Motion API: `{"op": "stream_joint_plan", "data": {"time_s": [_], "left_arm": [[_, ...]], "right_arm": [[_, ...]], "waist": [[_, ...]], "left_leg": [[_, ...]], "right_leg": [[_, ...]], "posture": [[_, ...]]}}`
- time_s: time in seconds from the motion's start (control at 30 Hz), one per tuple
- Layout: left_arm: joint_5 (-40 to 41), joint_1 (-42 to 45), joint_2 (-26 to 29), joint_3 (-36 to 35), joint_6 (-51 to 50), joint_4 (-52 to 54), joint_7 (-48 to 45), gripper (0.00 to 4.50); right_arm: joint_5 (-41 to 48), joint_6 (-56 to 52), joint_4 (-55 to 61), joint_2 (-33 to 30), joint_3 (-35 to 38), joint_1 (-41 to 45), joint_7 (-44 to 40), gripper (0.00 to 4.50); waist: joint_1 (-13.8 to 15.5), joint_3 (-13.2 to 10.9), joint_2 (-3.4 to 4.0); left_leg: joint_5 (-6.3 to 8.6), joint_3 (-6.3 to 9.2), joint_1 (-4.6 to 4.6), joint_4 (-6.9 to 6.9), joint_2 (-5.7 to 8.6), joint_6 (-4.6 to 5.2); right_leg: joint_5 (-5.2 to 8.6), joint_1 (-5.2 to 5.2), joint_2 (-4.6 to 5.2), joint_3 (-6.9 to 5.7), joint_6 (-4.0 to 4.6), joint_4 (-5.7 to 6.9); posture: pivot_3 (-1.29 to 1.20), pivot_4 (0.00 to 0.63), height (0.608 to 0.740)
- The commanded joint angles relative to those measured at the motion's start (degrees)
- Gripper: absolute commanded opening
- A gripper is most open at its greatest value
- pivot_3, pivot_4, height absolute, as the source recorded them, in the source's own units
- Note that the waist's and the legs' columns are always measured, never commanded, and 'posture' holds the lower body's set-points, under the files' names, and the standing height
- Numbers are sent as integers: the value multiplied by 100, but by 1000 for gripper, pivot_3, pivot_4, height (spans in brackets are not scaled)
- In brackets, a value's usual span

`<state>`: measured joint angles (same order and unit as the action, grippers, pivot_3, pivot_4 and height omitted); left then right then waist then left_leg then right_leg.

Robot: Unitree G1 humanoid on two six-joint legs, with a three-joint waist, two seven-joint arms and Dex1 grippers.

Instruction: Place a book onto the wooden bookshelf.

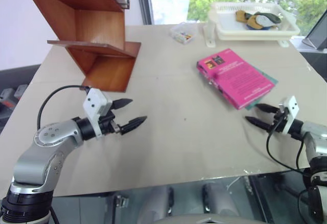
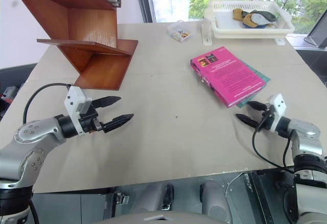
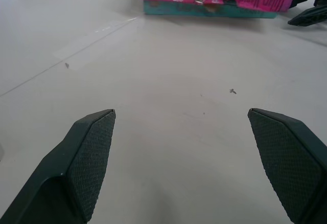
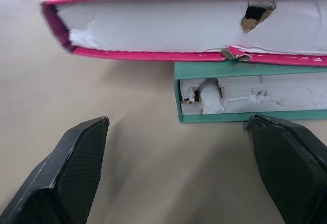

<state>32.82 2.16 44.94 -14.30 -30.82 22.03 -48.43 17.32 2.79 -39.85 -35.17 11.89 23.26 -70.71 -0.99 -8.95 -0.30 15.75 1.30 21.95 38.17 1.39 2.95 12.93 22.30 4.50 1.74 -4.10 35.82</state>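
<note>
At the far left of the table [image 1: 168, 132] I saw the wooden bookshelf [image 1: 97, 40], its reddish-brown slanted boards zigzagging up from a flat base, with some books just visible on an upper board. Nearer me on that side my left gripper [image 1: 129, 114] hovered over bare tabletop, its two black fingers spread wide and holding nothing, pointing toward the middle of the table. Between it and the shelf base I saw no obstacle.

Past the centre, toward the back, a small clear box of coloured bits [image 1: 182, 33] sat near a white plastic basket [image 1: 286, 27] that held some cloth-like items.

Right of centre lay the book [image 1: 235, 77], flat on the table, well apart from the shelf. Its cover was bright pink with small white text and a small dark picture near one corner. It rested on top of a teal-green book [image 4: 240, 71] whose edges peeked out beneath; both page blocks looked torn and chewed along the near edge.

Just in front of that stack, my right gripper [image 1: 261, 116] pointed at the books with its fingers wide apart, empty, one fingertip right at the teal-green one's near edge.
</note>
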Motion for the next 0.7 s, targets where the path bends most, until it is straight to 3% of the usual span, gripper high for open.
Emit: {"op": "stream_joint_plan", "data": {"time_s": [0.03, 0.37, 0.7], "left_arm": [[9, 15, 5, -122, 105, 151, 22, 4428], [-9, 0, -11, -79, 119, 124, 1, 4428], [-12, 9, -5, -50, 123, 98, -38, 4428]], "right_arm": [[220, -219, 575, 85, -102, -157, -181, 4500], [460, -1018, 2353, 772, -716, -609, 150, 4500], [612, -1537, 3411, 1328, -1364, -858, 330, 4500]], "waist": [[7, 0, 0], [12, 2, 2], [33, 2, 3]], "left_leg": [[0, 1, 4, -1, 0, 0], [-3, 7, 62, -2, 3, -5], [-14, 17, 76, -1, 11, -22]], "right_leg": [[0, 4, 1, -1, 0, 0], [-2, 66, 3, -6, 0, 3], [-3, 79, 5, -25, 1, 2]], "posture": [[0, 150, 740], [0, 150, 740], [0, 150, 740]]}}
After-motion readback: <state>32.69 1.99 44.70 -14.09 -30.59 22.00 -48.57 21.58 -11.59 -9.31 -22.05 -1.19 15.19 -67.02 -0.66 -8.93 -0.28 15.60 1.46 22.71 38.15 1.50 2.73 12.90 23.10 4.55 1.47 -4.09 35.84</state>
